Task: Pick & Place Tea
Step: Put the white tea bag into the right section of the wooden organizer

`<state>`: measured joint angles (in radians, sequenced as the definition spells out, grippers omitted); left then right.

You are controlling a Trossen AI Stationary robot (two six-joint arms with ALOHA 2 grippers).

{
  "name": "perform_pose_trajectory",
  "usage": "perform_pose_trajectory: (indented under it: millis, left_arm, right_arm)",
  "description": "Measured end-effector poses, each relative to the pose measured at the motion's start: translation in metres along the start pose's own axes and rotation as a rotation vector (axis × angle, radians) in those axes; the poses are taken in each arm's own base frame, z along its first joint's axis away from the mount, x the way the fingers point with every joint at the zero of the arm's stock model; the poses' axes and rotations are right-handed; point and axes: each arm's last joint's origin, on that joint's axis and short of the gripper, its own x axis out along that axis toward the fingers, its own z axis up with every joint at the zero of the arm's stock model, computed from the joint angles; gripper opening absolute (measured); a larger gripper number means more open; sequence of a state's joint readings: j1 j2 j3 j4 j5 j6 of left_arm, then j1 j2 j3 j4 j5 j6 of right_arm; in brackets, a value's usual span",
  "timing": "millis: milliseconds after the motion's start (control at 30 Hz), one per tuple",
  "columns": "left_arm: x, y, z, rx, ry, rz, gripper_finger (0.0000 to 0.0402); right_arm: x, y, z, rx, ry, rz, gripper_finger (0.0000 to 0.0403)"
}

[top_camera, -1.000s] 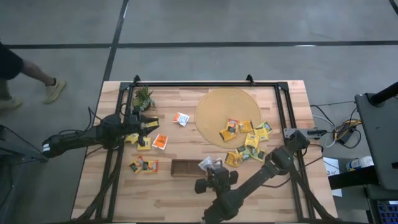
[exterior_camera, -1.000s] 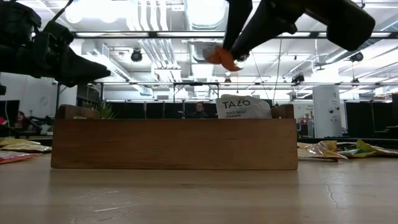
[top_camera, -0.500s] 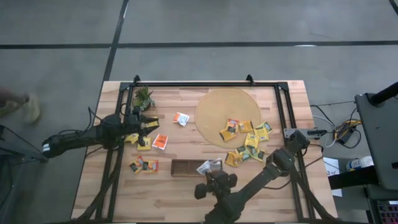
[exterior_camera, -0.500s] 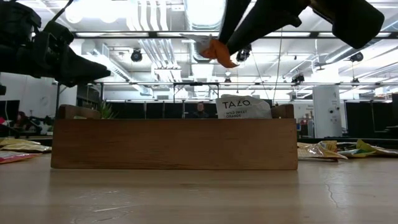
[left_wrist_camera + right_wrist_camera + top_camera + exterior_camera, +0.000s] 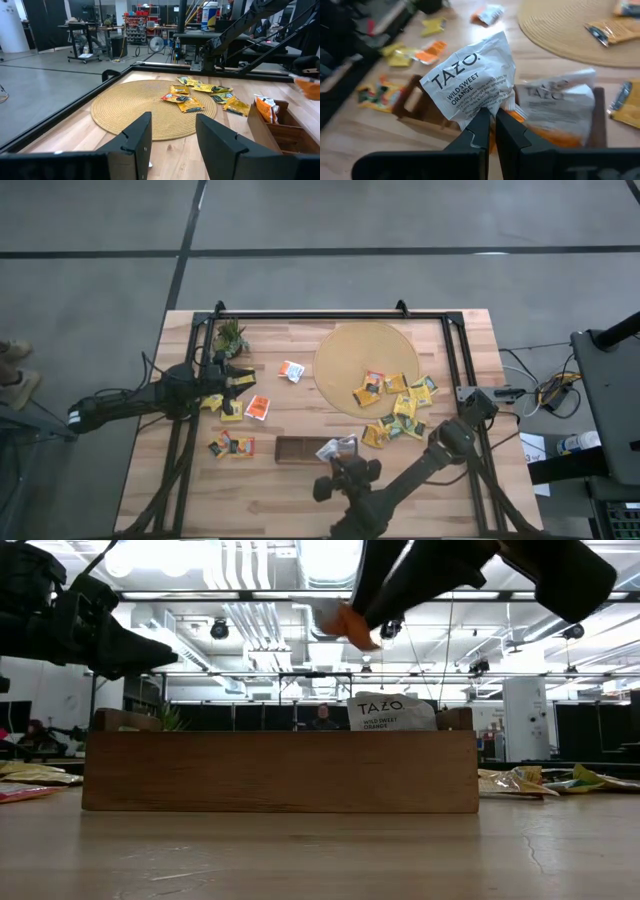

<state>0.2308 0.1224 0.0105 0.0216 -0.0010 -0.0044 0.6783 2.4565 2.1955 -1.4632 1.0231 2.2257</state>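
Right gripper (image 5: 491, 124): fingers pinched on the lower edge of a white-and-orange sachet (image 5: 472, 82), held above the tray (image 5: 420, 107). Tray lies directly below, long axis running along the table's width; one sachet already stands in its right end. Judged: lower it beside that one. Farther off, remaining tea (image 5: 395, 405) lies around the mat (image 5: 350, 350). Left gripper (image 5: 172, 132) spread, empty, waiting near the plant (image 5: 230, 337).

Surfaces: wood, woven fibre, crinkled paper.
Table (image 5: 300, 490) pale matt wood; tray (image 5: 280, 771) darker smooth wood; round mat (image 5: 150, 107) coarse woven; held sachet (image 5: 470, 85) creased white paper.
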Motion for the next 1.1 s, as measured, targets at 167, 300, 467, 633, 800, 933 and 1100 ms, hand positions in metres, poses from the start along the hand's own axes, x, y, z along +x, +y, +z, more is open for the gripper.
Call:
perform_pose_trajectory:
  millis: [167, 300, 467, 633, 800, 933, 1100]
  left_arm:
    - [0.0, 0.0, 0.0, 0.0, 0.0, 0.0, 0.0147]
    - [0.0, 0.0, 0.0, 0.0, 0.0, 0.0, 0.0147]
    - [0.0, 0.0, 0.0, 0.0, 0.0, 0.0, 0.0147]
    - [0.0, 0.0, 0.0, 0.0, 0.0, 0.0, 0.0147]
    - [0.0, 0.0, 0.0, 0.0, 0.0, 0.0, 0.0147]
    - [0.0, 0.0, 0.0, 0.0, 0.0, 0.0, 0.0147]
    - [0.0, 0.0, 0.0, 0.0, 0.0, 0.0, 0.0147]
  right_arm:
    - [-0.01, -0.001, -0.006, 0.001, -0.049, 0.079, 0.0013]
    - [-0.01, -0.004, -0.009, -0.013, -0.074, 0.097, 0.0013]
    - [-0.014, -0.002, 0.003, -0.036, -0.245, 0.22, 0.0013]
    - [-0.031, 0.002, 0.022, -0.061, -0.42, 0.359, 0.0013]
    - [-0.029, 0.019, 0.044, -0.139, -0.453, 0.311, 0.0013]
    - [-0.032, 0.036, 0.081, -0.171, -0.475, 0.267, 0.0013]
    - [-0.031, 0.05, 0.119, -0.191, -0.499, 0.217, 0.0012]
